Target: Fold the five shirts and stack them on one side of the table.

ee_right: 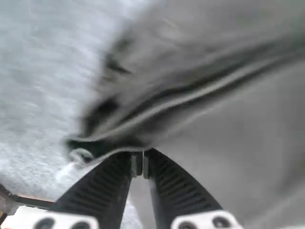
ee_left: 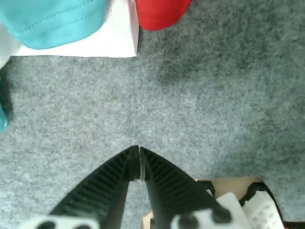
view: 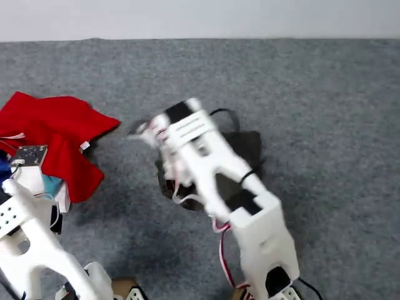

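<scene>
A dark grey shirt (view: 247, 147) lies crumpled mid-table, mostly under my right arm. In the right wrist view my right gripper (ee_right: 138, 161) is shut, with a hem of the grey shirt (ee_right: 214, 119) pinched at its tips. In the high view that gripper (view: 139, 131) is at the shirt's left side. A red shirt (view: 56, 131) lies at the far left, beside a teal shirt (ee_left: 52, 19) and a white shirt (ee_left: 114, 40). My left gripper (ee_left: 139, 153) is shut on nothing, over bare carpet just short of that pile.
Grey carpet (view: 325, 100) covers the table, with wide free room on the right and at the back. A pale wall runs along the far edge. A brown base plate (ee_left: 228, 183) sits by the left arm's foot.
</scene>
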